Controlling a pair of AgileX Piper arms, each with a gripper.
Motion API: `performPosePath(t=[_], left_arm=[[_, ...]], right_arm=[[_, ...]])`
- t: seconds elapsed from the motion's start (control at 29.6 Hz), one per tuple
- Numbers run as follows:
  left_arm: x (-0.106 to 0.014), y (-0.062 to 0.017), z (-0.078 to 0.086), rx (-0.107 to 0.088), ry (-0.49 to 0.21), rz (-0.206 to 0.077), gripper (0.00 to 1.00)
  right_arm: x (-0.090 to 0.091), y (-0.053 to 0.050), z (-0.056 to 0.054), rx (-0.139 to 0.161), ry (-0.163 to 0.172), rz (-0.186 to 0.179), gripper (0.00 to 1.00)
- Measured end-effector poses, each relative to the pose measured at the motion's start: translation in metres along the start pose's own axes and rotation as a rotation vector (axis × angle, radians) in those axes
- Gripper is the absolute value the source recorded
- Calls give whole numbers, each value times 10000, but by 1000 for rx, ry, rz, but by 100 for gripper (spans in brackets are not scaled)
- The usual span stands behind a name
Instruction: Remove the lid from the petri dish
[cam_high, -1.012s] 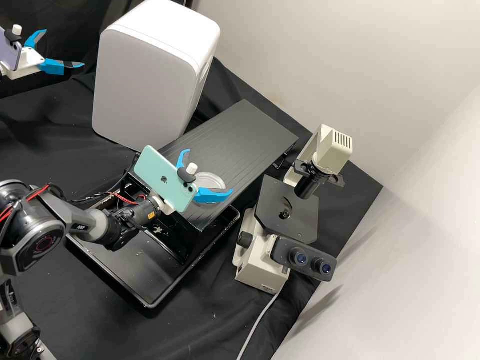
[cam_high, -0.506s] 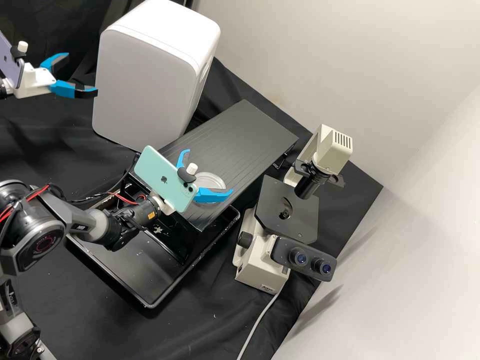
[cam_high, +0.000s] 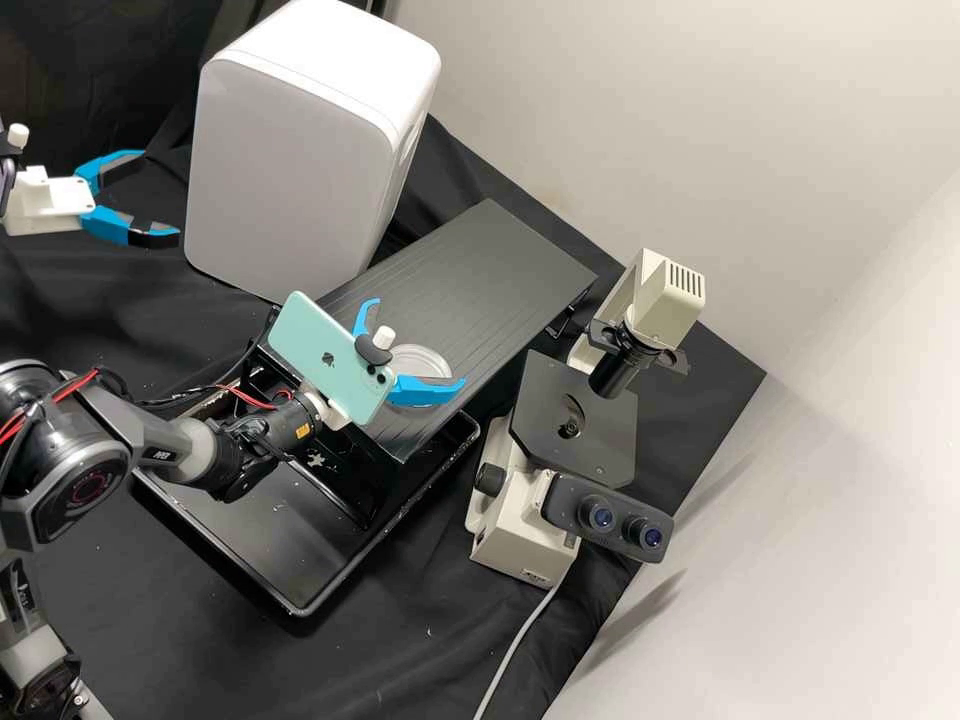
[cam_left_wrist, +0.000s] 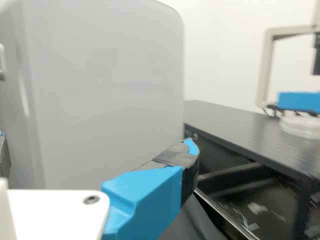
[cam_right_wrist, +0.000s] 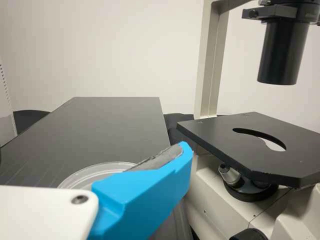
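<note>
The clear petri dish (cam_high: 422, 360) with its lid on lies near the front edge of the raised black ribbed plate (cam_high: 480, 270). My right gripper (cam_high: 420, 342) is level with the dish, open, one blue finger on each side of it. In the right wrist view the dish (cam_right_wrist: 95, 175) lies right beside a blue finger (cam_right_wrist: 150, 187). My left gripper (cam_high: 150, 197) hangs open and holding nothing at the far left, beside the white box. The left wrist view shows the dish (cam_left_wrist: 300, 125) far off on the plate.
A tall white box (cam_high: 300, 150) stands behind the plate. Under the plate sits a black tray (cam_high: 290, 560). To the right stands a white microscope (cam_high: 520, 520) with a black stage (cam_high: 580, 420). Black cloth covers the bench.
My left gripper has drifted right and down at the far left and turned its fingers. The right arm and the dish have stayed put.
</note>
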Motion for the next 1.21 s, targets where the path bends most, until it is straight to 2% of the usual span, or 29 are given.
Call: performPosePath(t=[0.17,0.3,0.4,0.47,0.84,1.05,1.21], left_arm=[[-55,-92,116,3,-55,-45,100],[-51,-147,200,3,-91,-63,100],[-38,-216,214,20,-98,-89,100],[-23,-272,213,23,-101,-111,100],[112,-319,211,23,-107,-116,100],[172,-381,226,21,-116,-134,100],[175,-420,239,20,-121,-149,100]], right_arm=[[0,0,0,0,0,0,100],[0,0,0,0,0,0,100],[0,0,0,0,0,0,100],[0,0,0,0,0,0,100],[0,0,0,0,0,0,100],[0,0,0,0,0,0,100],[0,0,0,0,0,0,100]])
